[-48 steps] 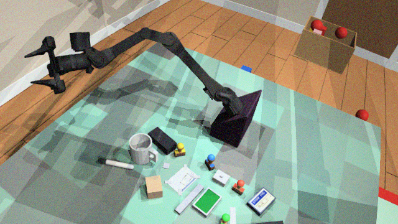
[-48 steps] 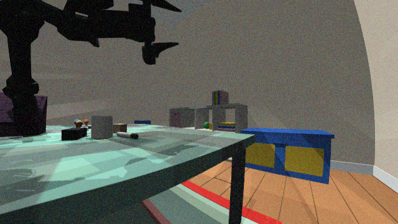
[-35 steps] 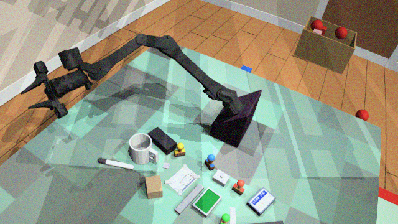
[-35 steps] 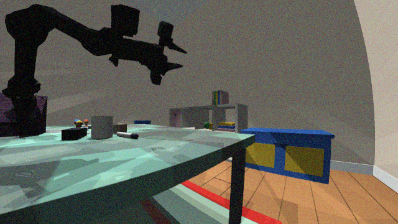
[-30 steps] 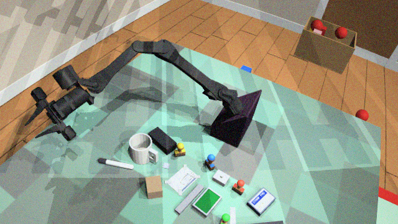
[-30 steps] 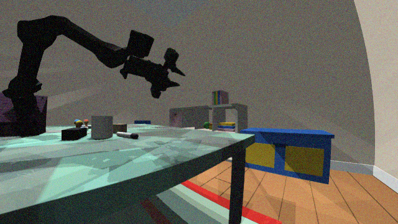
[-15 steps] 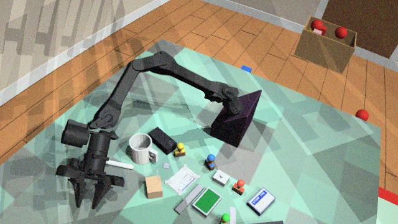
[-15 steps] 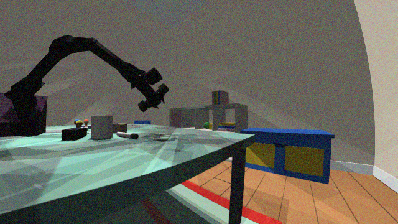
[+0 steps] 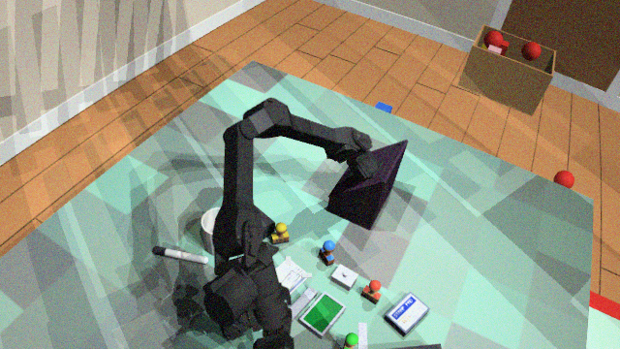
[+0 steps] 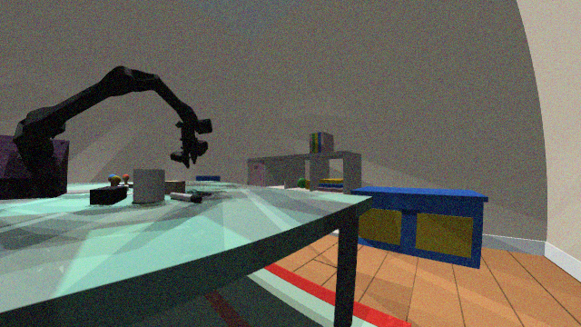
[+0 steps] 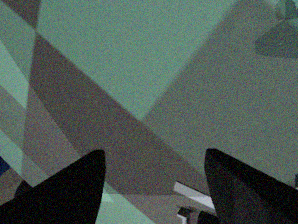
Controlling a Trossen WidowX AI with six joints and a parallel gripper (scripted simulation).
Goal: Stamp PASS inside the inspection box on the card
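My gripper (image 10: 190, 163) (image 11: 154, 159) is partly open and empty, high above the table. In the top view the arm hides its fingers. Four small stamps have a yellow knob (image 9: 281, 228), a blue knob (image 9: 328, 246), a red knob (image 9: 374, 286) and a green knob (image 9: 351, 339); no PASS label is readable. A green ink pad (image 9: 323, 314) lies open on the table. A blue and white case (image 9: 407, 313) marked as a stamp pad lies to its right. A white printed card (image 9: 291, 275) is partly behind the arm; its box is not clear.
A white mug (image 9: 208, 225) (image 10: 149, 186) stands beside the arm, with a marker (image 9: 180, 255) (image 10: 182, 197) near it. A black block (image 10: 108, 194) and a brown block (image 10: 175, 187) stand near the mug. A small white box (image 9: 344, 276) lies between the blue and red stamps.
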